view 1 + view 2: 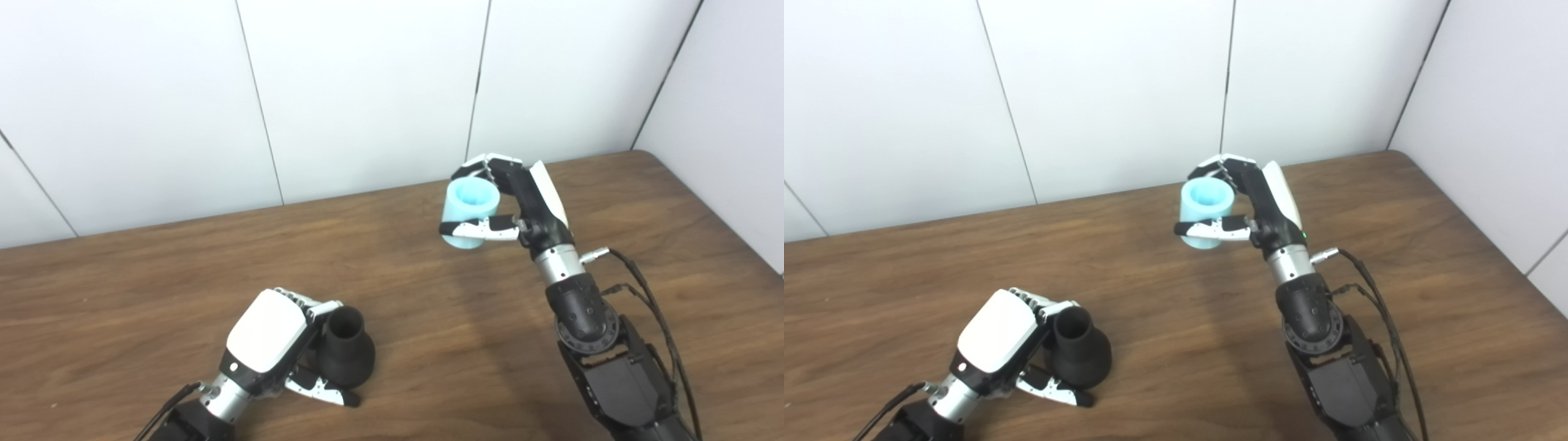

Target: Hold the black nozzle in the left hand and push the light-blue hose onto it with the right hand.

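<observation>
Black and flared at its base, the nozzle (346, 354) stands upright on the brown wooden worktop (429, 343) near the front edge, its open neck facing up. The left robot hand (278, 343) is wrapped around it: the fingers (306, 304) curl over the neck from the far side, and the thumb (321, 390) lies low along the near side of the wide base, so the hand is closed on the nozzle while the nozzle's foot appears to rest on the wood.

The right robot hand (1249, 202) is well apart from it, toward the back of the worktop and to the right. It grips the light-blue hose (1205, 211), a short, thick-walled tube piece held roughly upright with its open end upward. The fingers (1222, 164) bend around the far rim and the thumb (1213, 229) presses across the near side of the tube, low down. The hose's lower end hangs clear above the worktop.

White wall panels (367, 92) rise behind the worktop.
</observation>
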### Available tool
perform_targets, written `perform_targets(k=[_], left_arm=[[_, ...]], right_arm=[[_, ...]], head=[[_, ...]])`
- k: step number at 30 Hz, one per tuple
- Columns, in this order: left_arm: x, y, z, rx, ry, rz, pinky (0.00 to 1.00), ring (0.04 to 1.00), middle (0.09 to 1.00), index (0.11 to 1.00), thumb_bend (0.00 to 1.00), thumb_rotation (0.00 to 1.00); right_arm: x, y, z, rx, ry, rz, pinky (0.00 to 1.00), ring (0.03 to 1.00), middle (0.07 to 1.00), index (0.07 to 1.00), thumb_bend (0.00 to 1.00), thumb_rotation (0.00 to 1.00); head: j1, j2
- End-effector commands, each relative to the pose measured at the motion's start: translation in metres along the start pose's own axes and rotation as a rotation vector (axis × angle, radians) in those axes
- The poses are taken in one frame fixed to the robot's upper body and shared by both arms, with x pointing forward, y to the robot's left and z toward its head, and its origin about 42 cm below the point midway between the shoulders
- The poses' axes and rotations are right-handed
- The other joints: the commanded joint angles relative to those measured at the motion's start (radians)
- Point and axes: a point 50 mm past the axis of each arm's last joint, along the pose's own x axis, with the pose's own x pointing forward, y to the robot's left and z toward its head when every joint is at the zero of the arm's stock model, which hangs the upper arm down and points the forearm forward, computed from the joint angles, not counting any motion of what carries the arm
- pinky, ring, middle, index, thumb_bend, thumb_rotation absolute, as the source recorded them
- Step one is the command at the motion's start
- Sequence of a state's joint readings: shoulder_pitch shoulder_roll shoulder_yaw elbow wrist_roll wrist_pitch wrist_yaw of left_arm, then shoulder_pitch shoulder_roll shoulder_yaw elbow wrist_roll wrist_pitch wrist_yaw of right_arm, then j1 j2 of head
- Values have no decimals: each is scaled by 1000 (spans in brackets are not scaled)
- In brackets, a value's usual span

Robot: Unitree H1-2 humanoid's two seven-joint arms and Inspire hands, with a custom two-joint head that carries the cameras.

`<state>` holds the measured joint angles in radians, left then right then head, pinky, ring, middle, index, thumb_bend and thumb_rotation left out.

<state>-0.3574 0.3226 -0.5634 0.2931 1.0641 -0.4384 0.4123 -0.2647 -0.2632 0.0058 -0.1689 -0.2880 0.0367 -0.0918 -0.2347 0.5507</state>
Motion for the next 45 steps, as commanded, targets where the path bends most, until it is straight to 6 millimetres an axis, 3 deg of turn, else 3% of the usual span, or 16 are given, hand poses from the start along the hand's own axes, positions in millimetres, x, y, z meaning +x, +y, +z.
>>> perform_targets(k=[1, 9, 22, 26, 31, 37, 45], left_arm=[[-41, -48, 29, -108, 67, -124, 87, 139, 205, 481, 521, 40], [-38, -49, 31, -116, 67, -145, 98, 150, 223, 482, 520, 39], [-33, -53, 39, -141, 61, -144, 93, 148, 223, 481, 519, 40], [-33, -55, 39, -154, 69, -157, 93, 149, 225, 481, 518, 40], [-34, -57, 40, -169, 74, -186, 111, 165, 246, 482, 517, 40], [-38, -67, 38, -229, 90, -241, 89, 144, 218, 481, 517, 40], [-40, -73, 39, -241, 90, -270, 87, 140, 212, 480, 517, 40]], right_arm=[[8, -2, 24, 29, -87, 9, 331, 393, 459, 523, 520, 0], [-10, 24, 55, 74, -176, 110, 323, 379, 457, 527, 519, 0], [-31, 56, 84, 201, -254, 192, 324, 373, 453, 531, 518, 0], [-36, 62, 89, 203, -264, 216, 226, 300, 452, 533, 518, 0], [-36, 65, 93, 228, -278, 221, 302, 361, 449, 535, 517, 0], [-31, 62, 98, 216, -295, 216, 248, 320, 453, 532, 518, 0], [-32, 65, 100, 228, -298, 225, 302, 359, 452, 533, 518, 0]], head=[[2, 1], [28, 10], [78, 21], [78, 21], [82, 22], [82, 22], [84, 19]])
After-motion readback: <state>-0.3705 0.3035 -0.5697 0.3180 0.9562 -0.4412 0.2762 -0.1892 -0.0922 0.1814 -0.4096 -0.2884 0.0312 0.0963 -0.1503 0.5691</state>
